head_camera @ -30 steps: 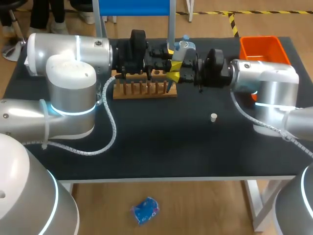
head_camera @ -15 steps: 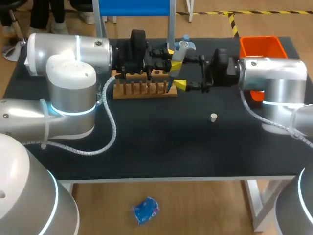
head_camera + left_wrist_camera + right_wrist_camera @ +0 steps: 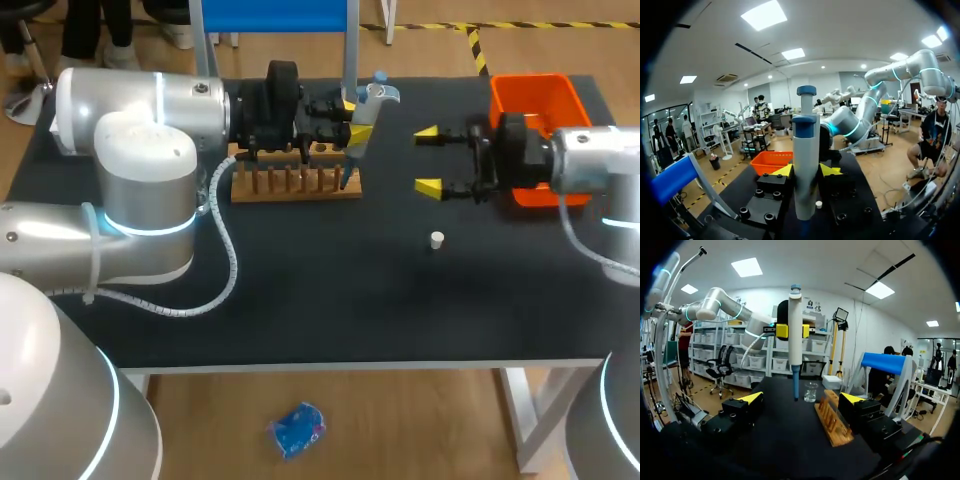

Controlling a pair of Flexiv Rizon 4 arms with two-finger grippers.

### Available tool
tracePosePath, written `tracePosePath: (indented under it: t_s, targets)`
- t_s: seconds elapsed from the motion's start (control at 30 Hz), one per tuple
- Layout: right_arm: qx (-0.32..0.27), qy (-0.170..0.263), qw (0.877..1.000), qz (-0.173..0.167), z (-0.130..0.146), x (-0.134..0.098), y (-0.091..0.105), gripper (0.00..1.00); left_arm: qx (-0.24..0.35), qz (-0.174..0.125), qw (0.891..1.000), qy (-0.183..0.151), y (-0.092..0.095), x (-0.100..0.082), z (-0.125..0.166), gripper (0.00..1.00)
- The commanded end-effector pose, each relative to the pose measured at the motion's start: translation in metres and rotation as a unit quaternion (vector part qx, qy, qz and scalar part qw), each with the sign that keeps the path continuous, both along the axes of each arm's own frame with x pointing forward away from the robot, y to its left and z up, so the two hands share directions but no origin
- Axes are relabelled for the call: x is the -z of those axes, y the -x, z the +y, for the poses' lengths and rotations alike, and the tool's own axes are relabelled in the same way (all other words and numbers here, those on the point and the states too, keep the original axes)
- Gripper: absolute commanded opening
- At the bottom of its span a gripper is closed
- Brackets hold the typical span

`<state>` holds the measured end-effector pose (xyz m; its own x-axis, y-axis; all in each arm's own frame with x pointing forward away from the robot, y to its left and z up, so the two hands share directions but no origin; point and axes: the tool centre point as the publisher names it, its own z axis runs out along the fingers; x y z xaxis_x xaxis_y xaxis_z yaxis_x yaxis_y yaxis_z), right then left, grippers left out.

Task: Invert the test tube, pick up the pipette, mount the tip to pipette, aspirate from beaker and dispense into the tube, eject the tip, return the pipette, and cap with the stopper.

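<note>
head view: high behind the robot, looking down over the whole table (image 3: 330, 300)
left wrist view: hard against the pipette (image 3: 805, 165), facing the orange bin (image 3: 771, 161)
right wrist view: farther off, facing that pipette
shared: pipette, all three views

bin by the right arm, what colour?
Orange; the bin shows best in the head view.

Left arm (image 3: 140, 105) jaws clamped, right arm (image 3: 592, 162) jaws spread wide.
</note>
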<state>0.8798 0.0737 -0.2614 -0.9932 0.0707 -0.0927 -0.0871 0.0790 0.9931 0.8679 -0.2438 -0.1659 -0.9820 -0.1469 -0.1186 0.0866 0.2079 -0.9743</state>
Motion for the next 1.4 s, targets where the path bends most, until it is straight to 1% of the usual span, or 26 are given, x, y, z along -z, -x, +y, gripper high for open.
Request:
tracePosePath:
  t_s: [0.03,0.2,0.3,0.4,0.6,0.77,1.0,1.17,1.4]
  targets:
    - [-0.005,0.007,1.000,0.003,-0.047,0.003,0.007,1.00,-0.001,-0.001,1.000,0.001,0.001,0.000,0.000,0.00]
    - [-0.002,0.024,1.000,0.014,-0.077,0.020,0.012,1.00,-0.001,-0.001,1.000,0.001,0.001,0.000,0.000,0.00]
    - [0.005,0.025,0.999,0.026,-0.089,0.030,0.016,1.00,-0.001,-0.001,1.000,0.001,0.001,0.000,0.000,0.00]
    - [0.004,0.026,0.999,0.040,-0.094,0.043,0.023,1.00,-0.001,-0.001,1.000,0.001,0.001,0.000,0.000,0.00]
    - [-0.006,0.037,0.998,0.058,-0.094,0.065,0.037,1.00,-0.001,-0.001,1.000,0.001,0.001,0.000,0.000,0.00]
    - [-0.005,0.042,0.997,0.063,-0.091,0.072,0.041,1.00,-0.001,-0.001,1.000,0.001,0.001,0.000,0.000,0.00]
    - [0.013,0.057,0.997,0.052,-0.091,0.077,0.045,1.00,-0.001,-0.001,1.000,0.001,0.001,0.000,0.000,0.00]
    - [0.017,0.084,0.995,0.040,-0.094,0.080,0.049,1.00,-0.001,-0.001,1.000,0.001,0.001,0.000,0.000,0.00]
    - [0.024,0.111,0.993,0.041,-0.099,0.085,0.055,1.00,-0.001,-0.001,1.000,0.001,0.001,0.000,0.000,0.00]
